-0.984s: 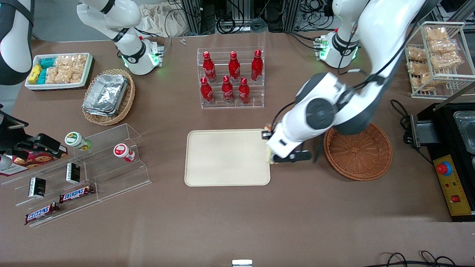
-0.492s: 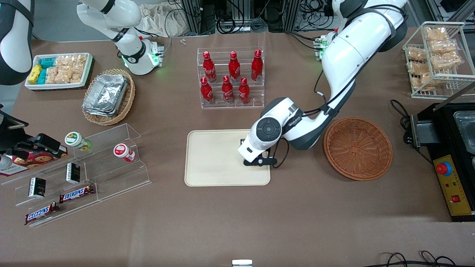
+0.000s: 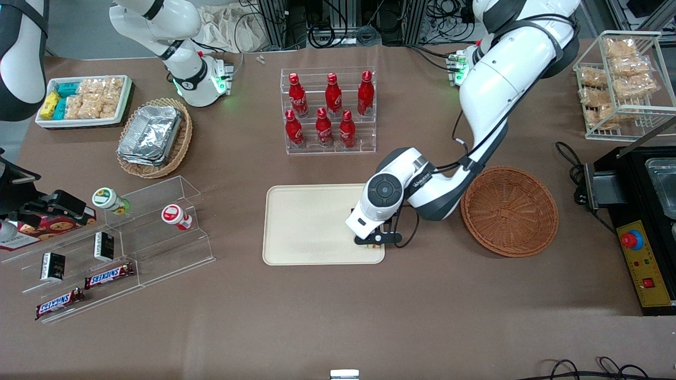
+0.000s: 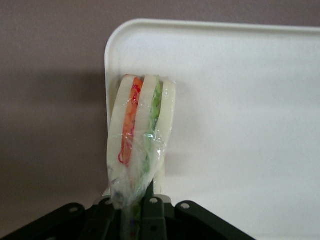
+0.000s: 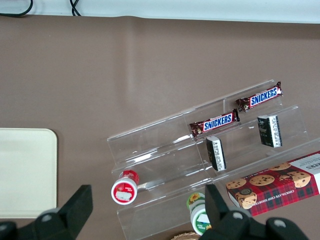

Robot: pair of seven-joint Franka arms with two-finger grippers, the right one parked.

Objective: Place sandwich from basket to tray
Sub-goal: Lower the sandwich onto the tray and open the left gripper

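Tray (image 3: 311, 224) lies flat mid-table, the basket (image 3: 509, 211) beside it toward the working arm's end. Gripper (image 3: 376, 241) low over the tray corner nearest the basket and front camera, jaws closed on the wrapped sandwich (image 4: 140, 137). Sandwich stands on edge, filling layers facing the wrist camera, just inside the tray rim.

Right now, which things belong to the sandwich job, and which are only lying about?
Job: sandwich, held by the hand over the tray corner nearest the basket, which holds nothing.

Lying about: cola bottles, foil containers, Snickers bars, cookie box.
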